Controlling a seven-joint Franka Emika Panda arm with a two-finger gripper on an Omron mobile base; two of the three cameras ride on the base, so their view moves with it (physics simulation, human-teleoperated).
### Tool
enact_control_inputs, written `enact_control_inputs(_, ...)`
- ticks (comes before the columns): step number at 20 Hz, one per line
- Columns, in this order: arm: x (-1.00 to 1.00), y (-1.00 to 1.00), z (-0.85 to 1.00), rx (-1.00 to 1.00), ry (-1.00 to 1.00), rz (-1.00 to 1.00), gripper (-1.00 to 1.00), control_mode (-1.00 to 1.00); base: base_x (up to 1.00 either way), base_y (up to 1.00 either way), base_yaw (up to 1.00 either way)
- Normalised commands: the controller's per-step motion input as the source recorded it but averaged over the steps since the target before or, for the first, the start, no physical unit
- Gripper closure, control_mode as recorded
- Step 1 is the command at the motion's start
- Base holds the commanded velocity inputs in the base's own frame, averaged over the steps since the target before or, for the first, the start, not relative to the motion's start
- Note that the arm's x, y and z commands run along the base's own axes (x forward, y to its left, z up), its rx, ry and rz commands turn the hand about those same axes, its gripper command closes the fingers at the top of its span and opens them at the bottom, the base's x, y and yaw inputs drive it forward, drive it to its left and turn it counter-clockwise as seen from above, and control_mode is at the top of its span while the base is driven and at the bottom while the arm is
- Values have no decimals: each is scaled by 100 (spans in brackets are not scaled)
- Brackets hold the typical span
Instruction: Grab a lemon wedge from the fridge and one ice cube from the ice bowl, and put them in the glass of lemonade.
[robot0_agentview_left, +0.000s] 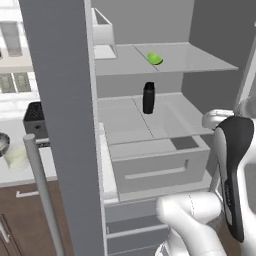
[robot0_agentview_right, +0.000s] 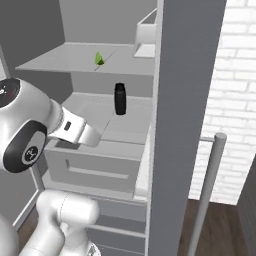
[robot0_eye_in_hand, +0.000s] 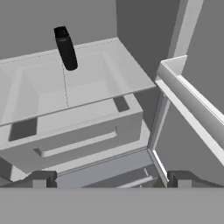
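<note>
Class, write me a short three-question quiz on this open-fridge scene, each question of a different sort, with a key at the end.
1. True or false: the lemon wedge lies on the same fridge shelf as the black bottle.
2. Multiple choice: how does the black bottle stand? A) upright B) on its side C) upside down in the drawer
3. Fill in: in the hand view, the claw's two tips stand wide apart, so the claw is ____.

Key:
1. False: the wedge lies on the shelf above the bottle's.
2. A
3. open, with nothing between the tips.
</note>
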Motion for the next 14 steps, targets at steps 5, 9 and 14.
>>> enact_control_inputs(5,1,0,0,0,0,0,-100,-100,45,2,0)
enact_control_inputs(9,0,0,15,2,-17,0,-100,-100,0,0,0)
enact_control_inputs(14,0,4,48,9,-26,0,-100,-100,0,0,0)
